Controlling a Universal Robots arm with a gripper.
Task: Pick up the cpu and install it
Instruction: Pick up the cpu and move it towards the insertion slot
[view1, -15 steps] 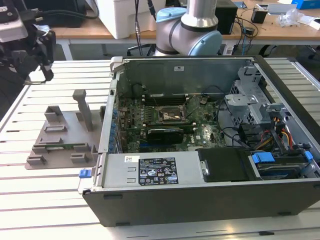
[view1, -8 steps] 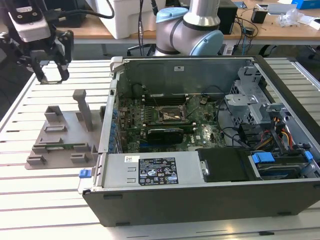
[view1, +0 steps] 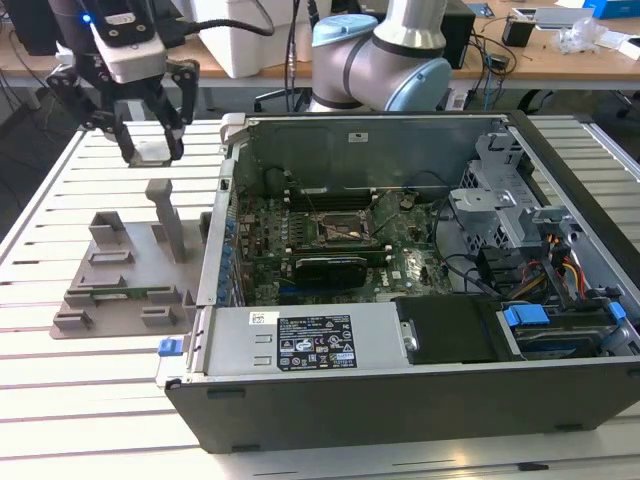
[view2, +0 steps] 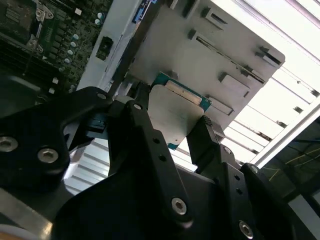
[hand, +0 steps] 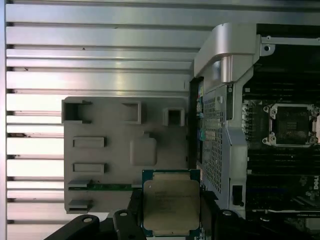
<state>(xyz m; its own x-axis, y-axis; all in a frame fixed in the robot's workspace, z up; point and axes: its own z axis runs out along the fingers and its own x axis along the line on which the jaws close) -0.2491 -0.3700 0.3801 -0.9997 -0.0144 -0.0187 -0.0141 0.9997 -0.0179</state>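
The cpu (hand: 171, 202), a flat square chip with a silvery top and a thin greenish edge, hangs in the air with my gripper (hand: 171, 220) shut on two of its sides. In the exterior view, the gripper (view1: 152, 150) holds the cpu (view1: 153, 152) above the slatted table, over the far end of the grey parts tray (view1: 120, 290) and to the left of the open computer case (view1: 400, 400). The second wrist view shows the cpu (view2: 177, 112) between the black fingers (view2: 210, 137). The empty square socket (view1: 345, 228) sits mid-motherboard, also seen in the first wrist view as the socket (hand: 292, 125).
The grey tray carries upright posts (view1: 165, 215) and a long green memory stick (view1: 110, 295). A black card (view1: 330, 265) lies just in front of the socket. The case's metal wall (view1: 225, 200) stands between tray and motherboard. Cables and drive bays (view1: 530, 250) fill the case's right side.
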